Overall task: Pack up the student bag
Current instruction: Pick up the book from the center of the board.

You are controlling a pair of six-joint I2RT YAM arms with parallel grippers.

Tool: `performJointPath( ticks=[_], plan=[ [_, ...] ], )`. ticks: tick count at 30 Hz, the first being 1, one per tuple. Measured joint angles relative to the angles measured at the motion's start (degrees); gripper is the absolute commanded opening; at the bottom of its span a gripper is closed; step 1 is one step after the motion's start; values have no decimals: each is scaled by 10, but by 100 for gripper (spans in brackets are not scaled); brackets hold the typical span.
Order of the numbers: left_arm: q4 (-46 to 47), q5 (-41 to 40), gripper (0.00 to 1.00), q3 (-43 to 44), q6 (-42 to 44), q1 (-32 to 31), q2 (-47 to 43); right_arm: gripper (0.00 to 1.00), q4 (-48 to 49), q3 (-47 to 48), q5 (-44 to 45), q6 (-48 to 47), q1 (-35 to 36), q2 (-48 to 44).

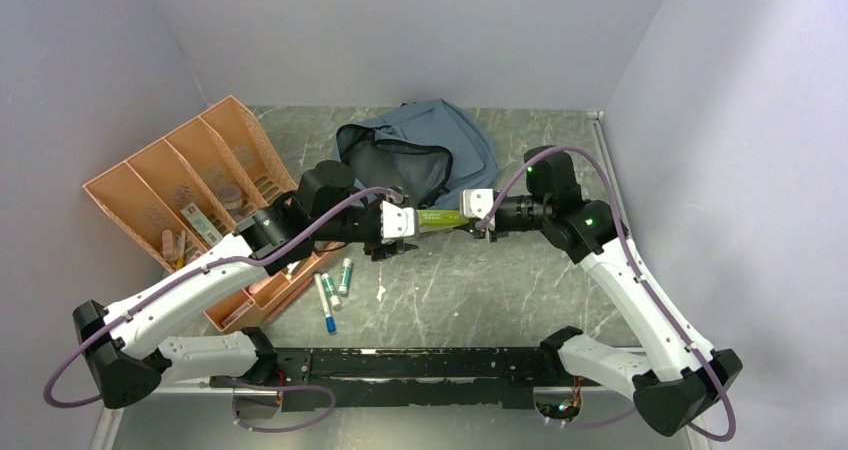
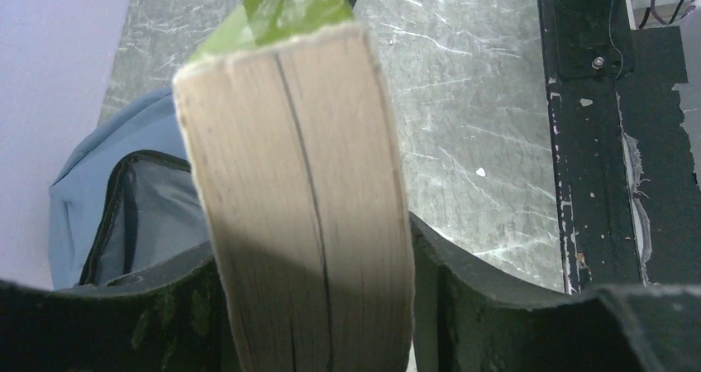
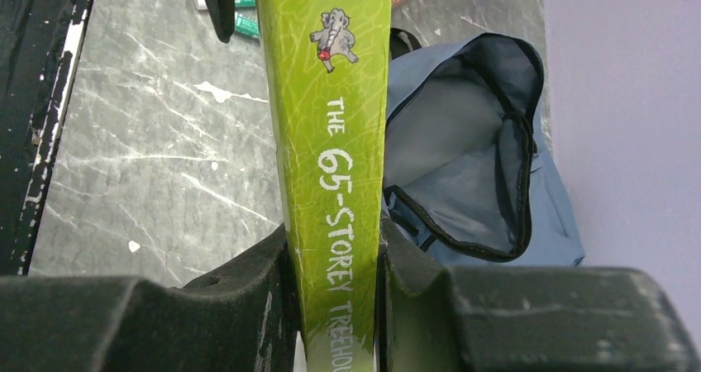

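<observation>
The left jaws are open around the page edge of the green book (image 1: 438,218); the right jaws are clamped on its spine. The book hangs between both arms above the middle of the counter (image 1: 480,290). The student bag (image 1: 425,150) lies just beyond, at the far edge, its mouth apparently open toward the book. Risk: opposed pulls may twist the book loose, and the limp mouth may catch its corner.

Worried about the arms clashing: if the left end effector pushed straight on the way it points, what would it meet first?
The left end effector is open around the green book, which lies along that line; the book, clamped at its far end by the right end effector, likely comes first.
</observation>
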Motion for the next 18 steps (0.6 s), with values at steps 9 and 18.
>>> performJointPath(
  ticks=[9, 18],
  plan=[
    [-2, 0, 66, 1, 0, 0, 4, 0, -3, 1, 26, 6, 16, 8],
    [-3, 0, 63, 1, 0, 0, 5, 0, -9, 1, 48, 8, 26, 16]
  ],
)
